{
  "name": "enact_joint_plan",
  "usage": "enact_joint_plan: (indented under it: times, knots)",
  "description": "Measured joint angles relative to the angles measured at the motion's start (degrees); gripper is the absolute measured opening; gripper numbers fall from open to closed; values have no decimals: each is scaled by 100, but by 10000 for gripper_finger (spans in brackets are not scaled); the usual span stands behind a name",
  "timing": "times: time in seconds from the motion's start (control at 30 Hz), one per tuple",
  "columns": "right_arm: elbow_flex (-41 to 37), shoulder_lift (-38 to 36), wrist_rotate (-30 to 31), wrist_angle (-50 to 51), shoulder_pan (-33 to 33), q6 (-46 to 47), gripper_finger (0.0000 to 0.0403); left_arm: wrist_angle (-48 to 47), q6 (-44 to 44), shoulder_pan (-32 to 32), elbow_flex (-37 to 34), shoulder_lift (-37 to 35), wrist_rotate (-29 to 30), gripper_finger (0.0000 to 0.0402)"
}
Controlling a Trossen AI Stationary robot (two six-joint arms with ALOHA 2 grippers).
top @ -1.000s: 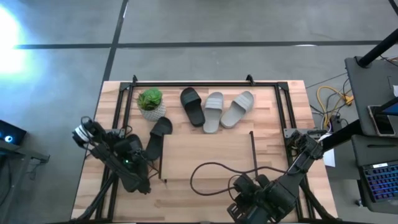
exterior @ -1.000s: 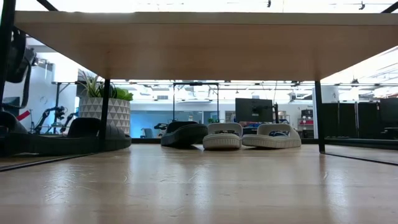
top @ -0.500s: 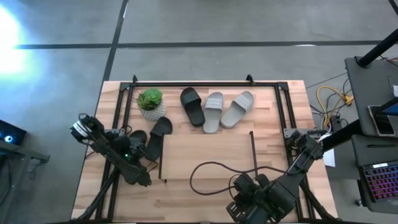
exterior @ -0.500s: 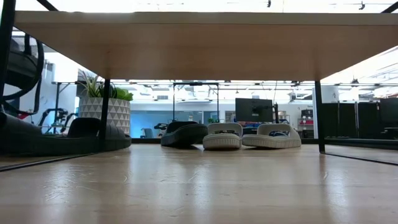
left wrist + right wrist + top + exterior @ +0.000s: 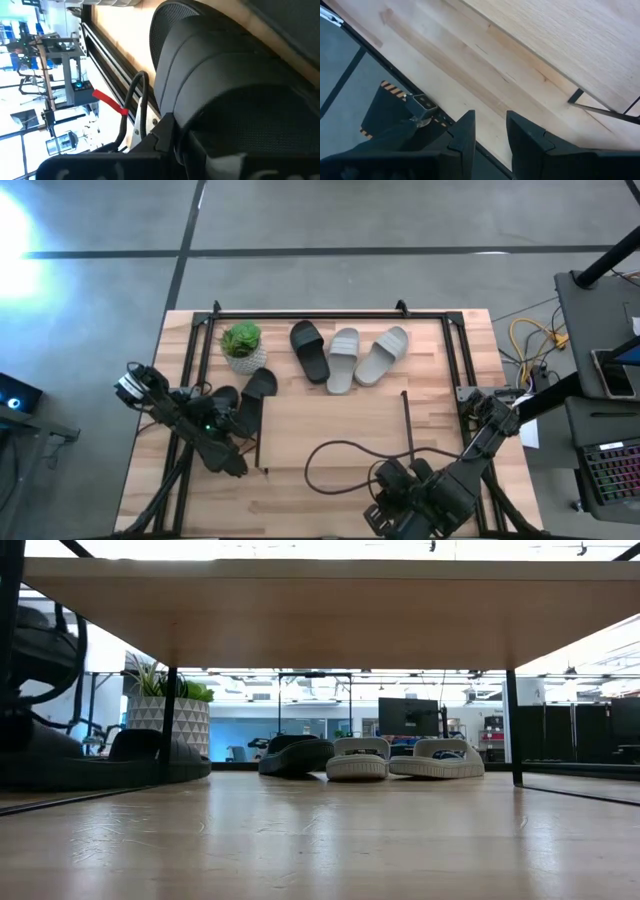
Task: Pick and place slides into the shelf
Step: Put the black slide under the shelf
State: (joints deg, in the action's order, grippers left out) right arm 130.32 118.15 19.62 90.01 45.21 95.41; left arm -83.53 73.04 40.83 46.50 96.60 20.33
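A black slide [image 5: 226,394] lies on the table left of the shelf [image 5: 330,425], and my left gripper [image 5: 222,414] is shut at it. Its broad strap [image 5: 210,90] fills the left wrist view. A second black slide [image 5: 255,390] lies beside it, against the shelf's left frame. Behind the shelf, one black slide [image 5: 310,350] and two light grey slides [image 5: 343,360] [image 5: 382,355] rest sole-down on the table. My right gripper [image 5: 490,135] waits open at the table's near edge, with nothing between its fingers. My left gripper is shut on the black slide at its strap [image 5: 180,125], coming in low from the table's left and near side. The strap and the gripper's own body hide the fingertips. The slide's sole rests on the table [image 5: 70,775].
A small potted plant [image 5: 242,345] stands at the far left, close to the two black slides. A black cable [image 5: 335,455] loops over the shelf's plank top. Black rails [image 5: 310,313] frame the table. The low view looks under the shelf's plank [image 5: 320,610].
My left gripper has moved a little toward the table's far edge, onto the black slide left of the shelf, and has shut there. The slide stays on the table.
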Motion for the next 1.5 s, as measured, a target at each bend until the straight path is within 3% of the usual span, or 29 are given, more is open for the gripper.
enact_joint_plan:
  times: [0.17,0.43,0.83,0.93,1.13,1.5]
  knots:
    - [0,0,0,1,0,-102,102,-7,-53,4,479,0,-143,2]
    - [0,0,0,0,2,-164,102,-689,94,267,2029,-1,-322,1]
    - [0,2,208,-2,26,-520,102,-641,1013,1280,2791,-116,-1781,0]
    - [0,2,216,-2,26,-570,102,-246,1419,1619,3262,-160,-1719,0]
    - [0,2,299,-2,26,-641,101,368,1799,1782,4328,180,-1007,0]
    - [27,2,289,-20,163,-302,78,-87,118,1404,6338,1993,-872,0]
